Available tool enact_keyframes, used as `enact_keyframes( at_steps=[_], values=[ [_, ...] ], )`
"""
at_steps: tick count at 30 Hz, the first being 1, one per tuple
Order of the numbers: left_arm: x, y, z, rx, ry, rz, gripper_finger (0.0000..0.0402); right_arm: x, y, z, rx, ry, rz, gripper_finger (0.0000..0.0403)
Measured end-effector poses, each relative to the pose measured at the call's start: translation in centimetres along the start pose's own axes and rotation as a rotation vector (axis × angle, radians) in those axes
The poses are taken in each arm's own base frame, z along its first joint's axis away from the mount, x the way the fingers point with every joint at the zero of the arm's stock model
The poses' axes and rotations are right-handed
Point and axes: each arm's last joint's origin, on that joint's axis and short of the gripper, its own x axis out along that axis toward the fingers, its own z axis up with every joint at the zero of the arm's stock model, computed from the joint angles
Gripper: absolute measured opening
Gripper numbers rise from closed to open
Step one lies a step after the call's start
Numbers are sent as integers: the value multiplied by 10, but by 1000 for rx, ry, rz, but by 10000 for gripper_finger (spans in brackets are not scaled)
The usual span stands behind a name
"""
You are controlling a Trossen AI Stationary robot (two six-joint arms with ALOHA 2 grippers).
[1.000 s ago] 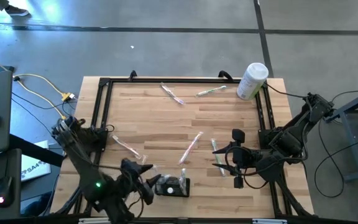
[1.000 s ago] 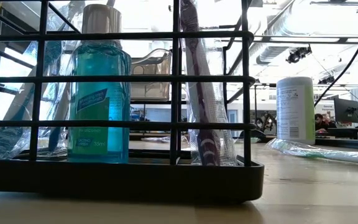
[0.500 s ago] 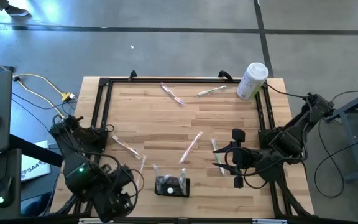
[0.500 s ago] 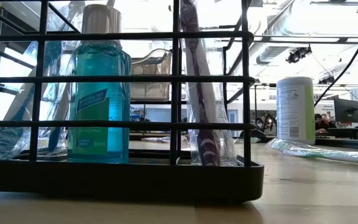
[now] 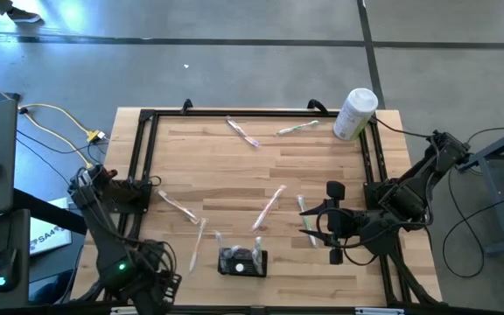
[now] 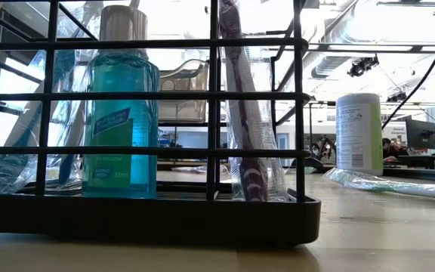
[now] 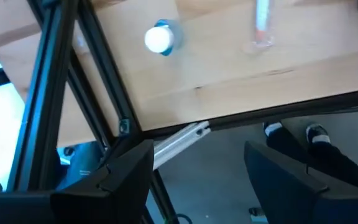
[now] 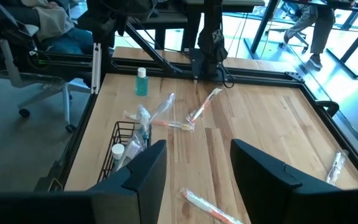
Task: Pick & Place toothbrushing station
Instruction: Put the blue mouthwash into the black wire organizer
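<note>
toothbrushing station [image 5: 241, 262] between both open end effectors, left [image 7: 197, 180] and right [image 5: 322, 223]

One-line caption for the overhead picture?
Black toothbrush holder sits at the table's near edge among wrapped toothbrushes, both arms drawn back.

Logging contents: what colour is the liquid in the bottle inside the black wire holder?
Teal-blue, with a pale cap; the bottle shows best in the low view.

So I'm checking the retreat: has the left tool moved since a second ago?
Yes. In the high view the left tool has pulled back from the toothbrushing station, toward the table's near left corner.
</note>
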Motion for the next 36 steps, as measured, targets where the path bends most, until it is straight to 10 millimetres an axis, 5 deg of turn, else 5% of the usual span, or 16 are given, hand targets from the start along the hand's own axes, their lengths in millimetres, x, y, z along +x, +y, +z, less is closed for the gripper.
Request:
enact_keyframes(
  at_steps=[23, 36],
  values=[
    [3, 33, 27, 54, -98, -47, 246, -4, 6, -2, -10, 13, 70, 171],
    [53, 33, 36, 43, -18, -91, 246, -4, 5, -3, -13, 25, 63, 171]
  ],
)
